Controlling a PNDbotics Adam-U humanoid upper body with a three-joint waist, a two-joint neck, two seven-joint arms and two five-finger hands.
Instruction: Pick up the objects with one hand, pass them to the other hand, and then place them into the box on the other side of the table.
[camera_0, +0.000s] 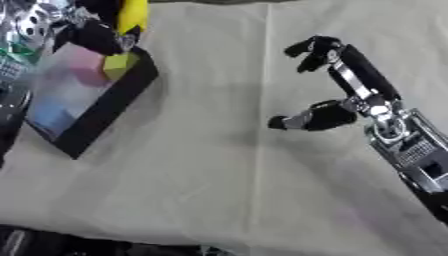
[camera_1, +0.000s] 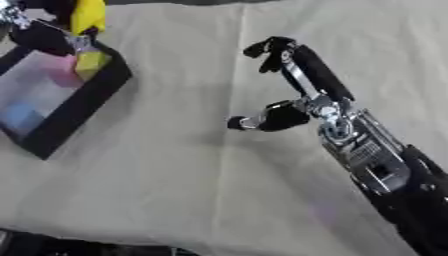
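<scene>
In the left eye view, the left hand (camera_0: 98, 34) is up in the top-left corner right over the black box (camera_0: 103, 107), with its fingers wrapped around something yellow (camera_0: 131, 15), banana-ish in shape but I can't say for sure. The box already has a pink block (camera_0: 86, 67), a yellow-green block (camera_0: 119, 65) and a blue one (camera_0: 52, 116) in it, so I'd guess several rounds are done and this is the drop-off of another. In the right eye view, the right hand (camera_1: 293, 95) hangs over the bare cloth worktop (camera_1: 175, 175), fingers and thumb spread wide and holding nothing, well apart from the box. I don't see any more stuff waiting on the cloth, so this might be the last one.
</scene>
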